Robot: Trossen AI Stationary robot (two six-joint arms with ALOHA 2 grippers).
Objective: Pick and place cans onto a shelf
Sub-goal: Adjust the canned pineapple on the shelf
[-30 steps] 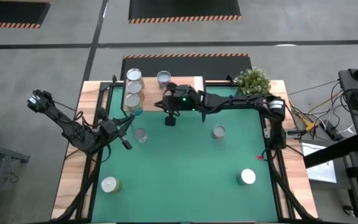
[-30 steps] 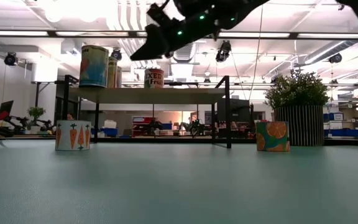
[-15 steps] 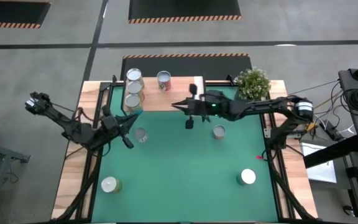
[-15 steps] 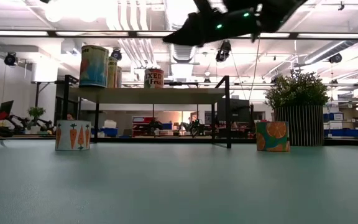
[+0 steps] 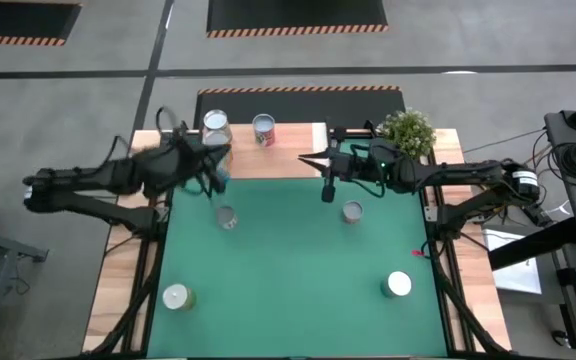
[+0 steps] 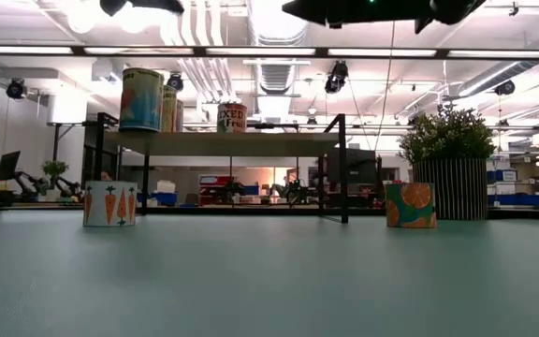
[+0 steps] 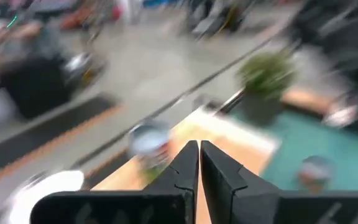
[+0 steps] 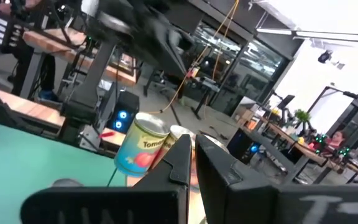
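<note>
Both arms have swung since a second ago: the left tool [image 5: 211,172] now hangs by the shelf [image 5: 288,150] and its cans [image 5: 215,125]; the right tool [image 5: 327,190], pulled back, nears a tabletop can [image 5: 352,211]. Both are closed and empty. Sweeping low could topple shelved cans.

Robotics lab, open-plan industrial hall.
Beyond the green surface [image 6: 269,281]: exposed ceiling ducts [image 6: 204,70], strip lights, workbenches with other small robot arms [image 6: 26,183]; hazard-striped floor mats [image 5: 296,15] behind it, cabling [image 5: 513,200] beside it.
</note>
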